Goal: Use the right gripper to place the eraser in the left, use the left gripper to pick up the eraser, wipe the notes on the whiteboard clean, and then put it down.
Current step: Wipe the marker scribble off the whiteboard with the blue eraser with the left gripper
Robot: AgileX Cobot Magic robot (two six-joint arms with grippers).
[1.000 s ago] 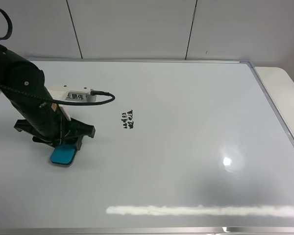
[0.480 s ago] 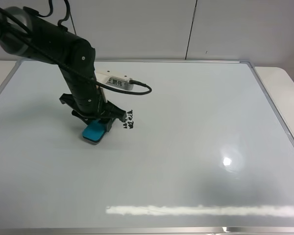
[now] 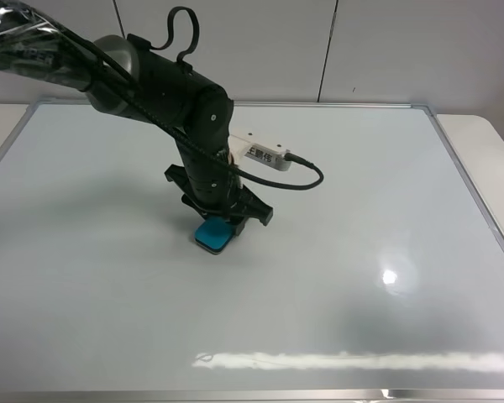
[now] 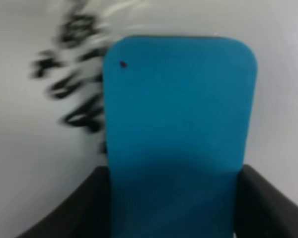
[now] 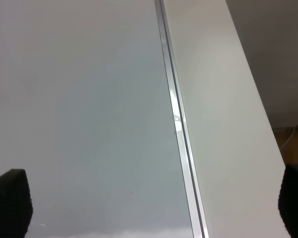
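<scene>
The teal-blue eraser (image 3: 213, 236) lies flat on the whiteboard (image 3: 361, 210), left of the middle. My left gripper (image 3: 220, 220) is shut on it from above, and its arm carries a white box (image 3: 260, 154). In the left wrist view the eraser (image 4: 176, 109) fills the frame between the two black fingers (image 4: 77, 208). Blurred black notes (image 4: 72, 94) show on the board right beside it. In the exterior high view the arm hides the notes. My right gripper (image 5: 151, 201) hangs open and empty over the whiteboard's right edge.
The board's thin silver frame (image 5: 176, 114) runs through the right wrist view, with white tabletop (image 5: 213, 99) beyond it. White tabletop (image 3: 487, 151) also shows past the board's right edge. A bright glare streak (image 3: 353, 361) lies near the front edge.
The left arm has slid the eraser rightward across the board, from the left side to the notes. The notes, plain before, are now covered by the arm in the exterior high view.
</scene>
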